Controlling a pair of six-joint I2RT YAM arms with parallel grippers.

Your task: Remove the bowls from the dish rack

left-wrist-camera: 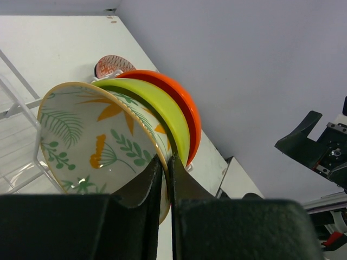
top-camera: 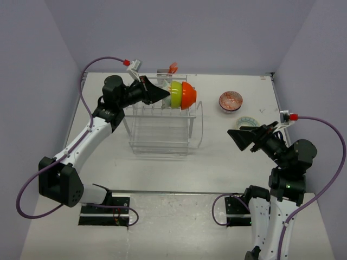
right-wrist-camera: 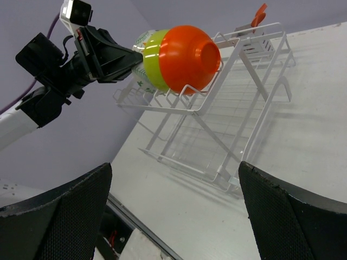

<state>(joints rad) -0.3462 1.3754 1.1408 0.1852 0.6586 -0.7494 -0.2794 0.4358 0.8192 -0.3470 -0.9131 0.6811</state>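
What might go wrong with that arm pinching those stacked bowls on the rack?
The left gripper pinches only the floral bowl by its rim; the lime green bowl and orange bowl merely nest around it and might slide off when lifted. The thin rim grip might slip. The stack might snag the dish rack wires.

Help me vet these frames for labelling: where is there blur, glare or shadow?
Top external: evenly lit and sharp, only faint shadow under the dish rack. Left wrist: the left fingers are dark and almost featureless up close; a small glint sits inside the floral bowl. Right wrist: the right fingers darken both lower corners; the dish rack throws soft shadows.
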